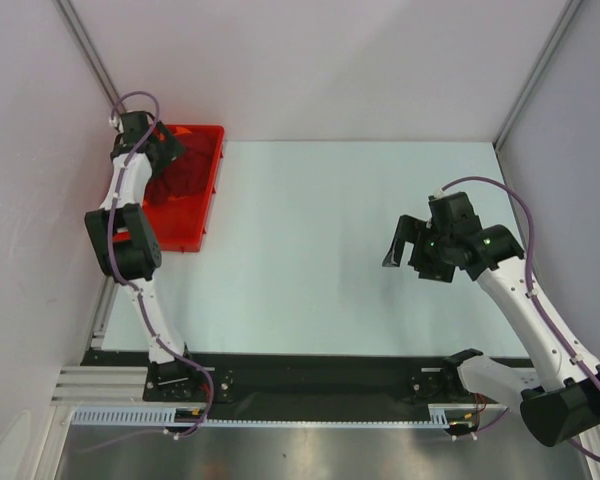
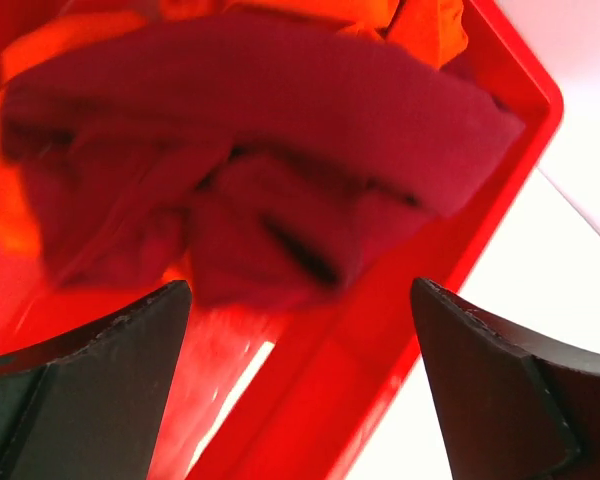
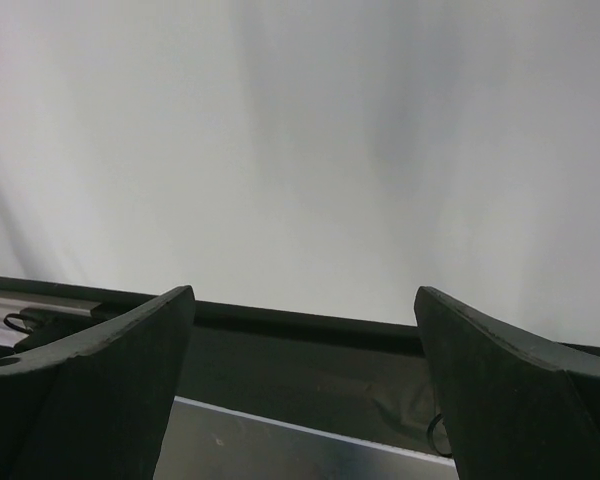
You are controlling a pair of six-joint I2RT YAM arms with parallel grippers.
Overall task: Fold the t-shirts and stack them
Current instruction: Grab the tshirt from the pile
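With left gripper [image 2: 300,297] and right gripper [image 3: 302,295] both wide open, might easily snag orange shirt [image 2: 430,25] along with maroon shirt [image 2: 260,150], bunched together in far-left bin [image 2: 380,340].

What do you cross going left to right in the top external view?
red bin → table → right gripper, open and empty above the table.
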